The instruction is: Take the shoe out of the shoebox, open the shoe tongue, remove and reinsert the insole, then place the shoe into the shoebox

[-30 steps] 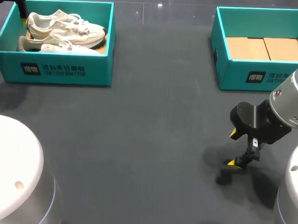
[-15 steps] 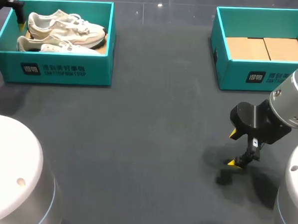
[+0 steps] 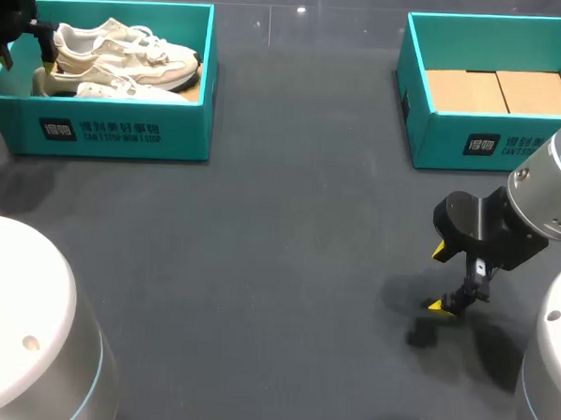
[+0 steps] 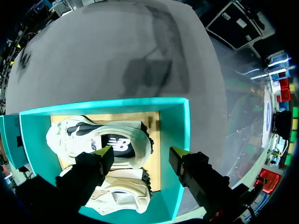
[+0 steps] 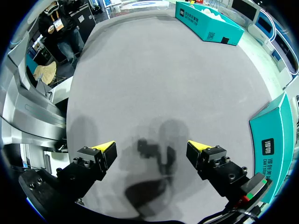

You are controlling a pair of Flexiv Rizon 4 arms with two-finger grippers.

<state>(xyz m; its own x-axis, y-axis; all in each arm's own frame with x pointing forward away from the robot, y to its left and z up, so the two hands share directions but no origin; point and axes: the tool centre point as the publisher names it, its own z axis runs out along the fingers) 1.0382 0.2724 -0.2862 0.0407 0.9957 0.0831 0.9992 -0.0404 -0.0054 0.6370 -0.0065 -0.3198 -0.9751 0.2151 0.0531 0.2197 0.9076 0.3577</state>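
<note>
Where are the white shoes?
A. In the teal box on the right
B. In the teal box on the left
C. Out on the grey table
B: both white shoes lie side by side inside the left box, while the right box holds only brown cardboard.

Passage runs wide over the table [image 3: 287,267] between shoebox [image 3: 115,134] and second box [image 3: 444,143]; shoebox walls hem both shoes [image 3: 119,59].

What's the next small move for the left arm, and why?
Probably ease the left gripper inward over the heel of the shoe. Its fingers are open, one seems to sit above the shoebox end wall, and nothing is gripped yet.
</note>
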